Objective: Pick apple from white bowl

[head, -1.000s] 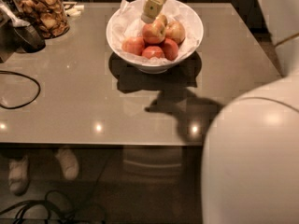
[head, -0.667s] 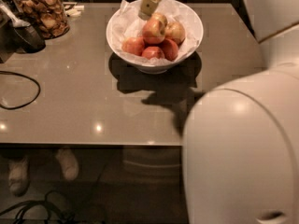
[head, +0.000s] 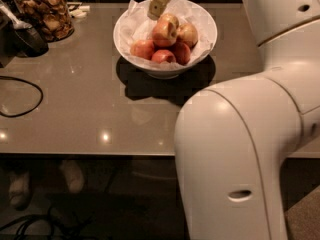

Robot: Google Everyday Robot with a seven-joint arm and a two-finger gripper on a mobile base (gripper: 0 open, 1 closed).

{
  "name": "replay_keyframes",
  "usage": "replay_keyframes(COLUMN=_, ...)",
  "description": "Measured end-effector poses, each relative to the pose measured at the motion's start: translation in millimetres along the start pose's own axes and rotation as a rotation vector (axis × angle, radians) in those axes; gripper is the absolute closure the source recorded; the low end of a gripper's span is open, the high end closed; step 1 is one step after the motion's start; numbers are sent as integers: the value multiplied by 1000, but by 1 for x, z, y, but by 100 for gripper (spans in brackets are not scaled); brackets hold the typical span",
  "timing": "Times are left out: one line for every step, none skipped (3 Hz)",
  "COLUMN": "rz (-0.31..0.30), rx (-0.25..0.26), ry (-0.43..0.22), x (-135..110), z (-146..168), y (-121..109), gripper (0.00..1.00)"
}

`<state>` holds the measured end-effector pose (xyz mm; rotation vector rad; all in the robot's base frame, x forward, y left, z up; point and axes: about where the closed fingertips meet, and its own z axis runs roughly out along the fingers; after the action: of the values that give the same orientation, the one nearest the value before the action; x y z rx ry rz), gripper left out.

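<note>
While the gripper (head: pixel 155 13) hangs at the top of the camera view, its tan tip reaches down over the back left part of the white bowl (head: pixel 165 73), just above and to the left of the apple (head: pixel 165 30); whether it is spread or closed cannot be told, and no contact with the fruit can be made out. That apple, pinkish-red over yellow, sits highest on the heap inside the bowl, on crinkled white paper (head: pixel 136 15) that lines it. Beside it to the right lies a second pale apple (head: pixel 188 34), and three redder apples (head: pixel 162 56) lie lower down toward the front rim. The bowl stands on the grey, glossy tabletop (head: pixel 75 89) near its far edge and casts a dark shadow in front. Well apart, at the far left corner, stands a glass jar (head: pixel 45 14) of brown snacks, and a black cable (head: pixel 22 111) loops on the left side. The robot's white arm (head: pixel 240 144) fills the right foreground.
</note>
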<state>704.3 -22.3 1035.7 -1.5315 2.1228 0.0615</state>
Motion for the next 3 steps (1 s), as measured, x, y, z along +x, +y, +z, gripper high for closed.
replay_keyframes(rz=23, rx=-3, ry=14, x=6, z=13, y=-7, gripper=24)
replay_keyframes(rz=45, rx=-18, ry=31, x=15, z=27, y=-10, gripper=25)
replay_keyframes(rz=61, rx=-37, ry=49, x=23, z=42, y=-12, gripper=24)
